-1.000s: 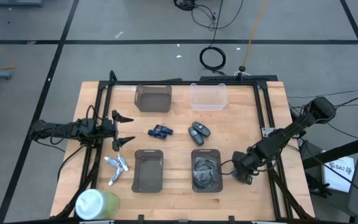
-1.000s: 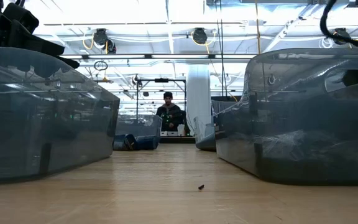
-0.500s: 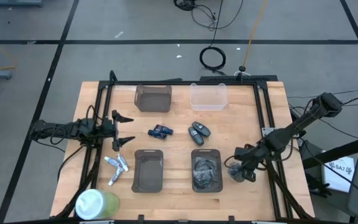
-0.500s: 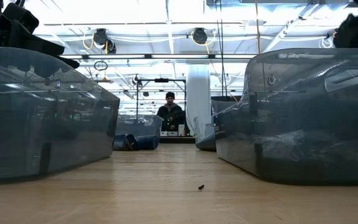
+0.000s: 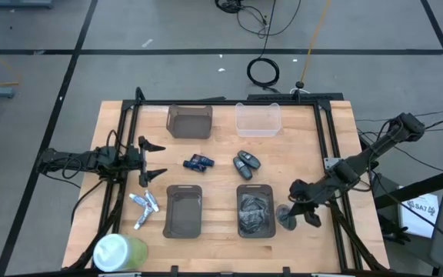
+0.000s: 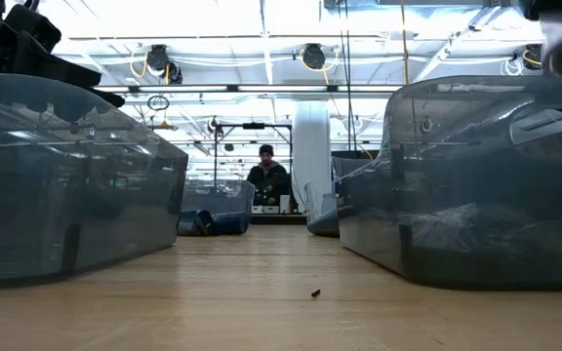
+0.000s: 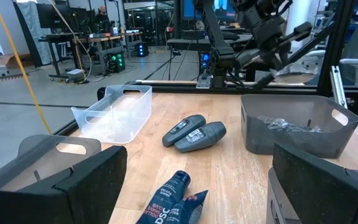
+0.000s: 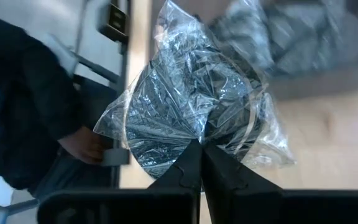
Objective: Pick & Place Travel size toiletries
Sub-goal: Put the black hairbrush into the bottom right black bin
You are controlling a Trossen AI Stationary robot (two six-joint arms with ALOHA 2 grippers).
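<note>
Right gripper [image 5: 292,218] at table's 4 o'clock, pinched on a crinkly bag [image 8: 191,106] beside the tray [image 5: 254,209]. Left gripper [image 5: 158,159] at 9, spread wide, idle. Tubes [image 5: 144,207] loose at 7 o'clock. My worry: thin film slipping out, bag dropping off-edge.
</note>
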